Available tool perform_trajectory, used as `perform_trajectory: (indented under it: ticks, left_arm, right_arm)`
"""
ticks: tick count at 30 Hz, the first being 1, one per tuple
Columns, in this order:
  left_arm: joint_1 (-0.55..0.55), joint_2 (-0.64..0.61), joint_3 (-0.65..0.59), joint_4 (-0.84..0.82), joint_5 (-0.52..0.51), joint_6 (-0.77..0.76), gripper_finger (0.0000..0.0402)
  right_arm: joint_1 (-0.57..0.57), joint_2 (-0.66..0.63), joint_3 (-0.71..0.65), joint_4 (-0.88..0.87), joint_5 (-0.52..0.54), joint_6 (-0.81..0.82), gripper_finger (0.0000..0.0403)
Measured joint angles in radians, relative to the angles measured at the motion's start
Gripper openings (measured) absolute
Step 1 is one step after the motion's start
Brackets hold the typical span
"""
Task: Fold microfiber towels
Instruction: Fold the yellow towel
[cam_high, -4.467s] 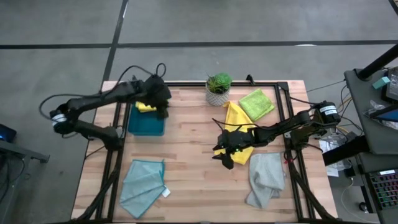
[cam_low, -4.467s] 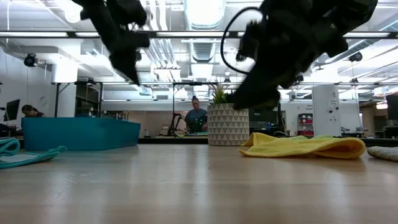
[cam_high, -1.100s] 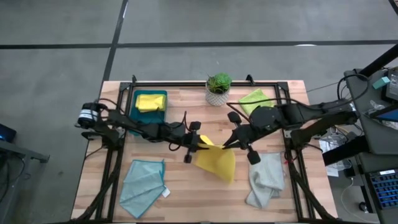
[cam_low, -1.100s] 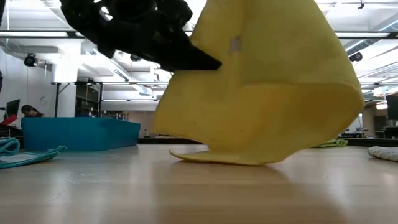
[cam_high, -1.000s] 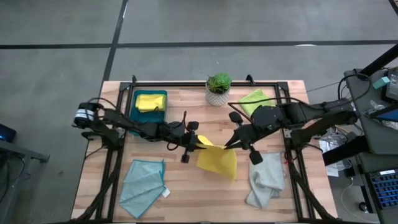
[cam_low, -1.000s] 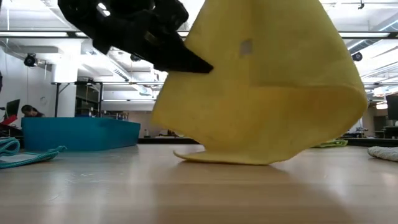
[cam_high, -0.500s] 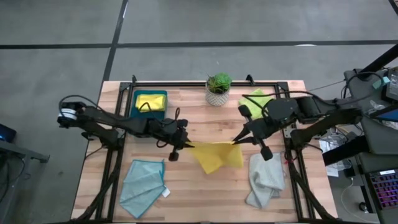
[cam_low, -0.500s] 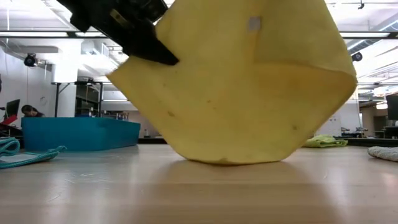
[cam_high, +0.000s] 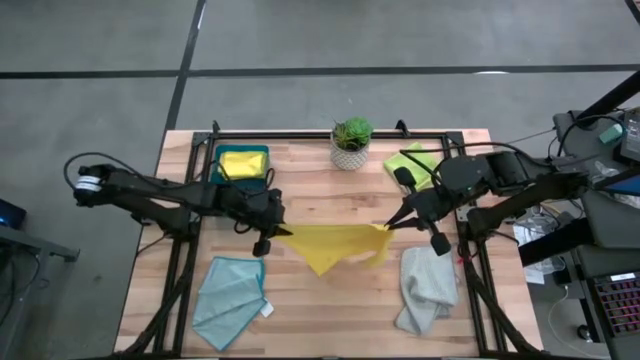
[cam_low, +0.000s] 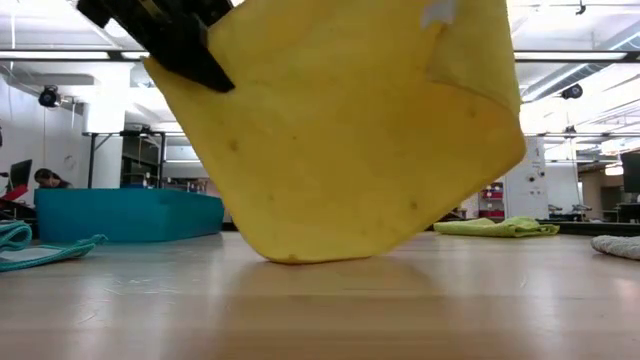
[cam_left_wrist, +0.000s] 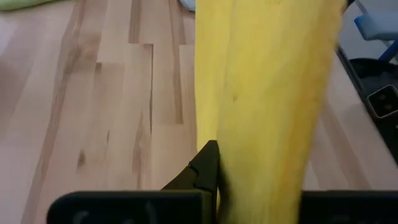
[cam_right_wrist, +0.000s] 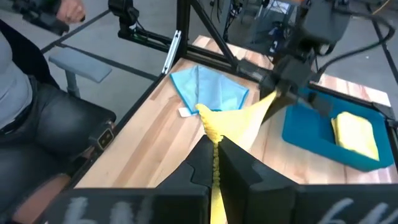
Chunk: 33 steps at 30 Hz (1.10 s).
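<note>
— What have you got hold of?

— My left gripper (cam_high: 272, 233) and right gripper (cam_high: 391, 226) each pinch an opposite corner of a yellow towel (cam_high: 328, 245), stretched between them over the middle of the table (cam_high: 300, 310), its low point sagging toward the wood. From the low camera it hangs like a broad sheet, its bottom edge seeming to meet the tabletop (I cannot be sure it touches).

— What does one camera catch that the others miss?

— Only the low view shows a small pale tag (cam_low: 438, 13) near the towel's upper corner. Only my right wrist camera shows a seated person (cam_right_wrist: 37, 106) beside the table.

— And the count?

— Five towels: the held one, a second yellow towel (cam_high: 241, 163) lying in the dark teal tray (cam_high: 243, 183), a lime green towel (cam_high: 413, 160) at the far right, a pale grey towel (cam_high: 426, 290) near right, a light teal towel (cam_high: 230, 299) near left. One potted plant (cam_high: 350, 143) at the far edge.
</note>
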Motion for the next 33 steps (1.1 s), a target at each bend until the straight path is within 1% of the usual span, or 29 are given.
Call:
perform_trajectory:
  ticks: [6,7,10,13,16,19,24,27,30,33]
  left_arm:
    - [0.000,-0.081,0.004,-0.061,0.000,-0.054,0.0002]
    - [0.000,-0.096,0.004,-0.060,0.000,-0.054,0.0002]
    - [0.001,-0.135,0.009,-0.077,0.000,-0.053,0.0001]
    - [0.010,-0.166,0.039,-0.121,-0.007,-0.048,0.0001]
    - [0.027,-0.185,0.088,-0.177,-0.013,-0.016,0.0000]
    - [0.052,-0.186,0.151,-0.269,-0.021,0.028,0.0000]
    - [0.089,-0.169,0.252,-0.444,-0.028,0.111,0.0000]
    - [0.095,-0.162,0.288,-0.496,-0.034,0.154,0.0000]
    - [0.095,-0.162,0.293,-0.498,-0.048,0.150,0.0000]
    - [0.089,-0.153,0.282,-0.498,-0.048,0.095,0.0000]
  right_arm:
    - [0.000,-0.012,0.000,-0.080,0.024,0.008,0.0008]
    - [0.000,-0.012,0.000,-0.100,0.041,0.013,0.0008]
    - [0.000,-0.011,0.000,-0.172,0.141,0.024,0.0008]
    - [-0.001,-0.001,0.000,-0.215,0.232,0.032,0.0008]
    - [-0.001,0.012,0.000,-0.228,0.279,0.022,0.0008]
    - [-0.002,0.023,-0.001,-0.233,0.338,0.005,0.0008]
    - [-0.002,0.029,-0.001,-0.272,0.485,-0.007,0.0008]
    - [-0.002,0.028,-0.001,-0.307,0.568,0.024,0.0008]
    - [-0.002,0.027,-0.019,-0.311,0.576,0.063,0.0008]
    - [0.000,0.027,-0.059,-0.312,0.550,0.106,0.0008]
